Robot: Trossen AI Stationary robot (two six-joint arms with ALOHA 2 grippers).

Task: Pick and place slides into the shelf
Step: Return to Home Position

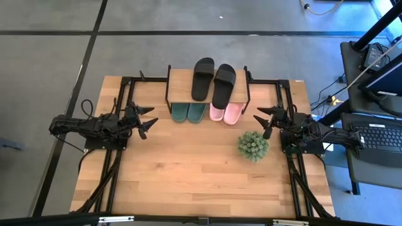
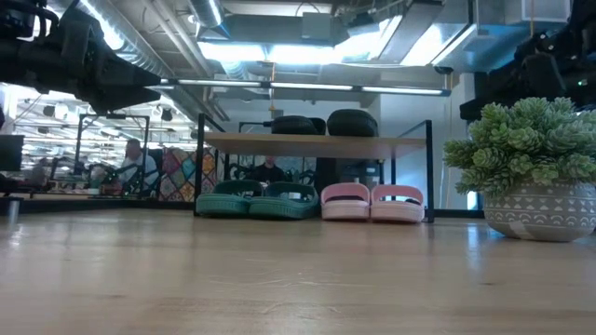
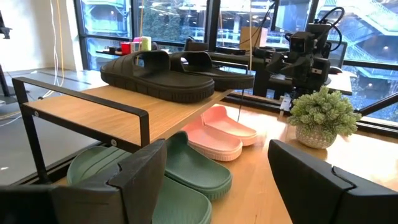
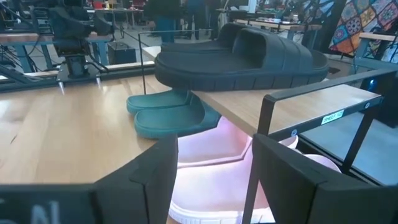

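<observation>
The shelf [image 1: 182, 81] stands at the table's far side. The black slides [image 1: 213, 80] lie on its plank top. Under it, on the table, sit the dark green slides [image 1: 189, 112] and the pink slides [image 1: 226, 113], side by side. My left gripper [image 1: 147, 120] hovers left of the shelf, open and holding nothing. My right gripper [image 1: 264, 122] hovers right of the shelf, open, holding nothing. In the left wrist view I see the green slides [image 3: 186, 174], pink slides [image 3: 224, 134] and black slides [image 3: 168, 71]. The right wrist view shows the black slides [image 4: 249, 53] above the pink slides [image 4: 211, 180].
A round spiky green plant in a patterned pot [image 1: 253, 145] stands on the table near my right gripper. The near half of the wooden table [image 1: 188, 182] is bare. A desk with a keyboard [image 1: 383, 135] lies beyond the table's right edge.
</observation>
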